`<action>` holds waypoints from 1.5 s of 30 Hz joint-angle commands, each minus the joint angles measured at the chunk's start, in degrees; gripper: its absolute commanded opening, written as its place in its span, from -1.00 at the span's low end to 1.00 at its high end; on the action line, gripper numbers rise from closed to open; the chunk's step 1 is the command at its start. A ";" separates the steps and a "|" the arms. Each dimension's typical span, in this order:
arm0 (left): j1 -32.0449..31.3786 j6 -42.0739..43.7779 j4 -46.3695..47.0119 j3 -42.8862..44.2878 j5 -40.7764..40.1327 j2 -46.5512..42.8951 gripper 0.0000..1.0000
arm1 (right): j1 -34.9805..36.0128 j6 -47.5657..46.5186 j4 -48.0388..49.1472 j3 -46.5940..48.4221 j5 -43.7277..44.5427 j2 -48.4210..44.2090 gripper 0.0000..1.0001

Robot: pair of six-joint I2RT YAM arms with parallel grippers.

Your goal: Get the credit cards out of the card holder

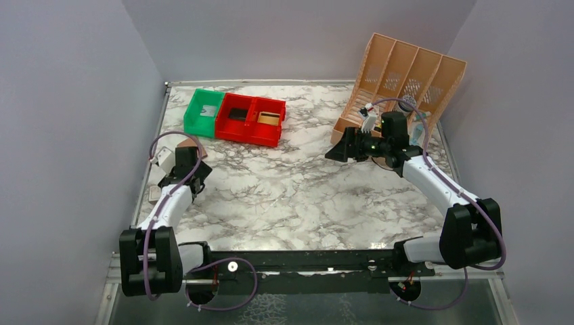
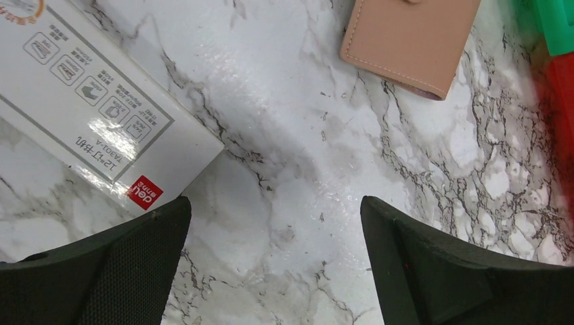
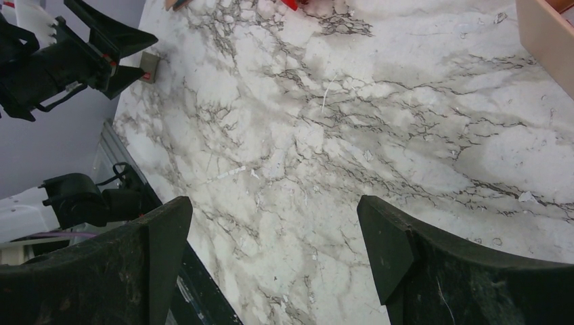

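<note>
The card holder [image 2: 406,40] lies closed on the marble, a flat pink wallet ahead of my left gripper [image 2: 274,217], which is open, empty and above bare table. In the top view the left arm partly hides the holder, and the left gripper [image 1: 193,169] is near the table's left edge. A dark grey card [image 1: 238,114] and a yellow-gold card [image 1: 269,119] lie in the two compartments of the red bin [image 1: 249,135]. My right gripper [image 1: 336,152] is open and empty, raised over the table in front of the peach organizer; its jaws stand wide apart [image 3: 274,223].
A green bin [image 1: 203,112] adjoins the red bin at the back left. A white printed box [image 2: 88,95] lies just left of my left gripper. The peach slotted organizer [image 1: 406,74] stands at the back right, close behind the right arm.
</note>
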 commanded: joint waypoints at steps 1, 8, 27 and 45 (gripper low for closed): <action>0.73 0.16 -1.22 -0.87 -3.43 -3.18 0.99 | -0.19 -0.33 -0.08 0.76 -0.68 0.46 0.91; 0.73 7.74 5.91 2.49 10.91 -5.14 0.98 | -0.19 -0.32 -0.40 1.06 -0.35 0.57 0.92; 0.37 29.95 8.09 37.51 32.26 27.53 0.34 | -0.19 -0.26 -2.79 1.25 1.64 -0.63 0.91; -2.32 42.97 3.82 49.43 24.68 41.78 0.15 | -0.19 -0.97 -5.35 1.84 3.80 0.64 0.91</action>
